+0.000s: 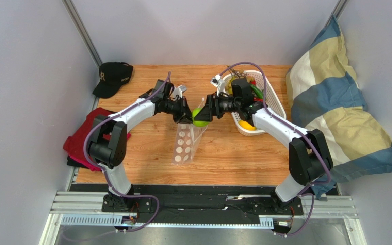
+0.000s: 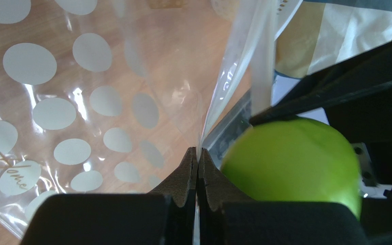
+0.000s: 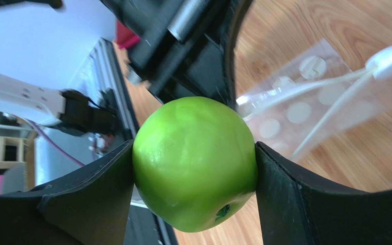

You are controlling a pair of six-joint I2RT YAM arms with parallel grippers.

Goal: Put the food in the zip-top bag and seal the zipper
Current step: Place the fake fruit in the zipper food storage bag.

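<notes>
The left gripper (image 1: 186, 118) has its jaws pressed tight together on the top edge of the flat clear plastic bag with white round dots (image 1: 185, 145). The bag slants down from it, long axis near to far. Its mouth is the far, raised end and its bottom lies on the wooden table (image 1: 234, 158). Just right of the mouth, the right gripper (image 3: 195, 163) clamps a round green toy fruit (image 1: 199, 118) between half-open jaws.

Over the counter (image 1: 234, 158), my left hand (image 1: 185, 117) holds the bag (image 1: 185, 144); the apple (image 1: 199, 117) in my right hand (image 1: 205, 112) sits just right of its mouth. The basket (image 1: 280, 105) lies farther right, the cap (image 1: 112, 77) far left.
</notes>
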